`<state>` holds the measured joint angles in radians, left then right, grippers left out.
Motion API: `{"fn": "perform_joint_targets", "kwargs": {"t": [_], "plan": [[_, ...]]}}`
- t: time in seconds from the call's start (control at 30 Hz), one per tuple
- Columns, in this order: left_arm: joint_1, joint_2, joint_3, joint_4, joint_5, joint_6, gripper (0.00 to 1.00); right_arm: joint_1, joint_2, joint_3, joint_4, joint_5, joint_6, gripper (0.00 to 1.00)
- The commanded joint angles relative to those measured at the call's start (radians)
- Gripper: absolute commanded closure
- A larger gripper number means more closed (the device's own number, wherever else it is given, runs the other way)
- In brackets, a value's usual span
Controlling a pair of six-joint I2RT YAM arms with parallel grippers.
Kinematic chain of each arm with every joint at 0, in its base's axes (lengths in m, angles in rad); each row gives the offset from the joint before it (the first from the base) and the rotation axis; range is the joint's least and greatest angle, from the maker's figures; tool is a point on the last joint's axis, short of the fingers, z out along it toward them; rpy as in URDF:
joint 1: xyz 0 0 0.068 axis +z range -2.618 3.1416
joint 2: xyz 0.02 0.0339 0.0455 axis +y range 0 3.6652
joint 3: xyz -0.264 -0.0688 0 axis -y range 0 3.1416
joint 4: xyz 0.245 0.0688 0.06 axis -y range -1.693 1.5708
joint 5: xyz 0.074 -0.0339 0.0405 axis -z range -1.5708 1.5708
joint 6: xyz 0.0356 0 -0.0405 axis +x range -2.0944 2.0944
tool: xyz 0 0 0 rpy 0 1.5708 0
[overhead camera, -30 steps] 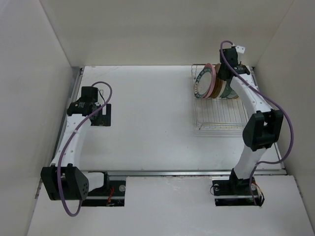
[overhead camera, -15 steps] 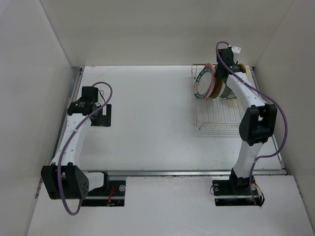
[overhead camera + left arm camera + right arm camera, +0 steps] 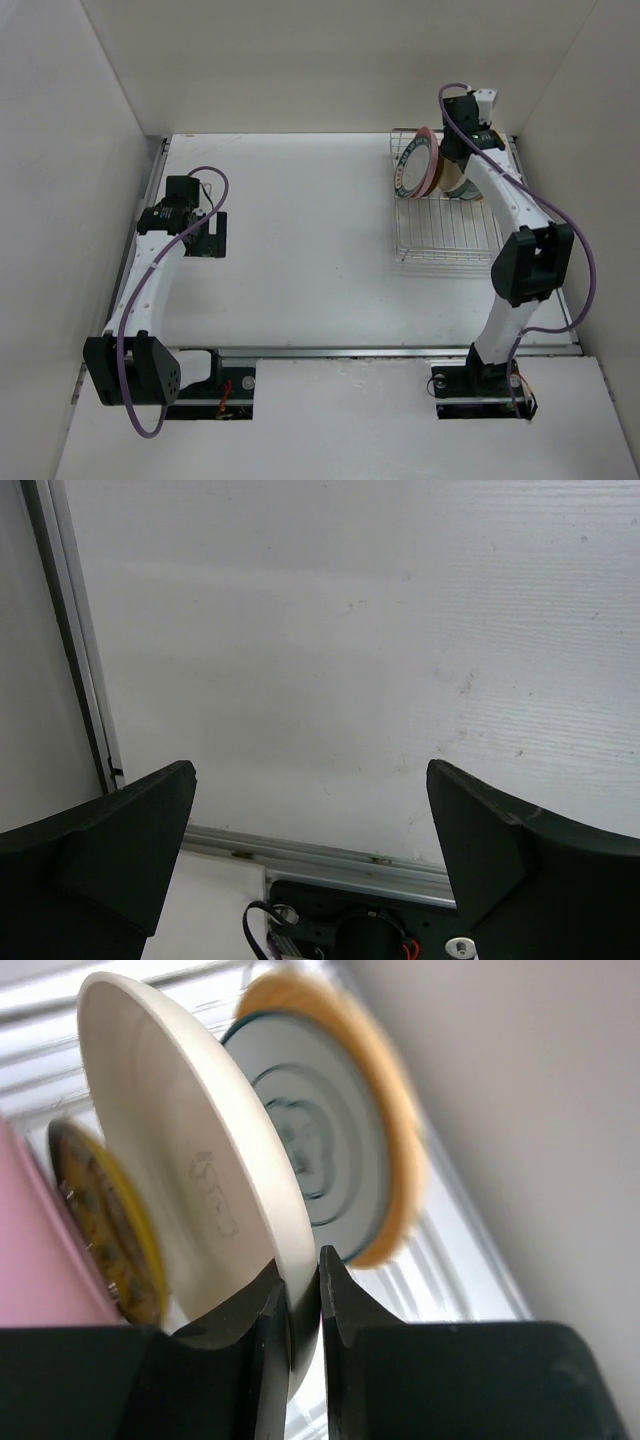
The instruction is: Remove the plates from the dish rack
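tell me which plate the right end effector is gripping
The plain cream plate, its rim pinched in the right end effector; the teal, yellow-orange, gold-patterned and pink plates stand free.

Robot lab test cell: bare white table [image 3: 300, 260] boxed in by plain white walls [image 3: 300, 60]. Two arms [image 3: 140, 285] mounted at the near edge by a metal rail [image 3: 400, 351]. Loose purple cables [image 3: 221, 186]. Wire rack [image 3: 445, 230] as a prop.

R arm [image 3: 510, 200] stretched to upper right of the top view, R gripper [image 3: 303, 1260] fingers pinched tight on the rim of a cream plate [image 3: 170, 1100]. L arm [image 3: 150, 270] bent at mid-left, L gripper [image 3: 310, 780] fingers spread wide.
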<state>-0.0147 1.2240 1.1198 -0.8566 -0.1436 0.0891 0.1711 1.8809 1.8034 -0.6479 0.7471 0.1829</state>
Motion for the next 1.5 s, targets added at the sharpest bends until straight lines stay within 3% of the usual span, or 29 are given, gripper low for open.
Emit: {"fn": "perform_joint_targets", "kwargs": {"t": [0.0, 0.23, 0.37, 0.47, 0.5, 0.6, 0.63, 0.73, 0.97, 1.1, 1.2, 1.33, 1.37, 1.47], "plan": [[0.005, -0.003, -0.008, -0.012, 0.015, 0.008, 0.0, 0.016, -0.176, 0.068, 0.085, 0.206, -0.04, 1.0], [0.005, -0.023, -0.008, -0.03, 0.099, 0.028, 0.0, 0.119, -0.315, 0.093, 0.226, 0.46, -0.224, 1.0], [0.005, -0.041, 0.001, -0.041, 0.197, 0.061, 0.0, 0.249, -0.381, 0.019, 0.266, 0.454, -0.238, 1.0], [0.005, -0.052, 0.011, -0.059, 0.31, 0.093, 0.0, 0.399, -0.39, -0.074, 0.249, 0.269, -0.211, 1.0], [0.005, -0.061, 0.011, -0.07, 0.337, 0.104, 0.0, 0.459, -0.381, -0.087, 0.223, 0.072, -0.191, 1.0], [0.005, -0.061, 0.02, -0.093, 0.439, 0.129, 0.0, 0.489, -0.318, -0.102, 0.165, -0.301, -0.073, 1.0], [0.005, -0.07, 0.031, -0.093, 0.464, 0.144, 0.0, 0.489, -0.303, -0.116, 0.191, -0.515, -0.044, 1.0], [0.005, -0.08, 0.04, -0.104, 0.521, 0.155, 0.0, 0.489, -0.237, -0.182, 0.301, -0.821, 0.026, 1.0], [0.005, -0.046, 0.077, -0.03, 0.541, 0.153, 0.0, 0.528, -0.068, -0.269, 0.545, -1.217, 0.141, 1.0], [0.005, 0.081, 0.149, -0.03, 0.541, 0.143, 0.0, 0.547, -0.023, -0.305, 0.649, -1.299, 0.193, 1.0], [0.005, 0.133, 0.149, -0.007, 0.529, 0.143, 0.06, 0.547, -0.011, -0.351, 0.74, -1.368, 0.233, 1.0], [0.005, 0.224, 0.184, -0.016, 0.544, 0.133, 0.29, 0.547, -0.011, -0.391, 0.794, -1.399, 0.256, 1.0], [0.005, 0.224, 0.184, -0.028, 0.553, 0.133, 0.49, 0.547, 0.0, -0.391, 0.794, -1.399, 0.256, 1.0], [0.005, 0.245, 0.202, -0.047, 0.567, 0.12, 0.88, 0.556, 0.011, -0.382, 0.782, -1.413, 0.256, 1.0]]}}
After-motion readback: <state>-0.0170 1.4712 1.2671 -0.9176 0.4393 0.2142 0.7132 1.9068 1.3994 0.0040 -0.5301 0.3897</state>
